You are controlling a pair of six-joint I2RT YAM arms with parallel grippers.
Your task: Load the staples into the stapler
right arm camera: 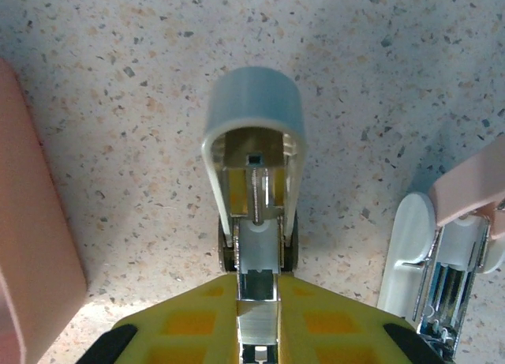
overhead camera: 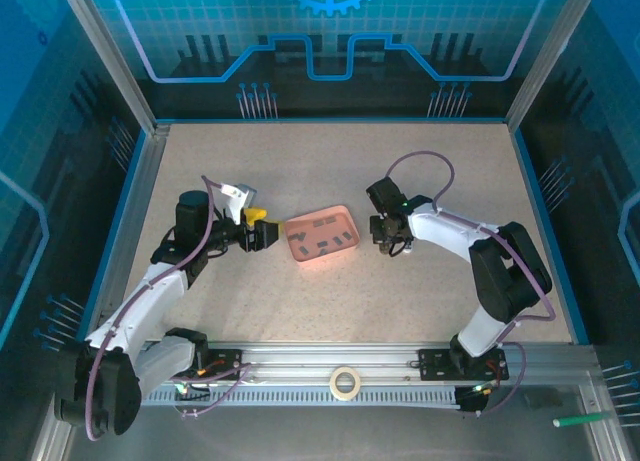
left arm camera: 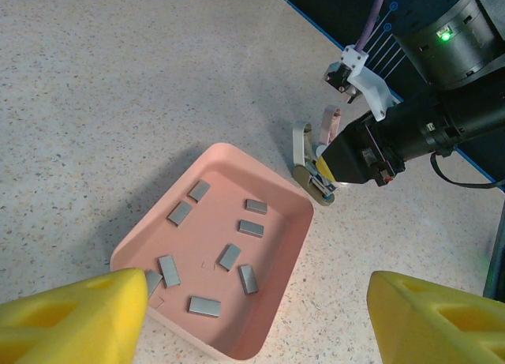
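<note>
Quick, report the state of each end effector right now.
Left end effector: open, holding nothing.
Right end effector: closed on the blue-grey stapler.

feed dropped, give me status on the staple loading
Left gripper open at the edge of the tray. Right gripper shut on the grey stapler, lid open. Staples lie in the tray. A second, pink stapler sits close beside the held one.
</note>
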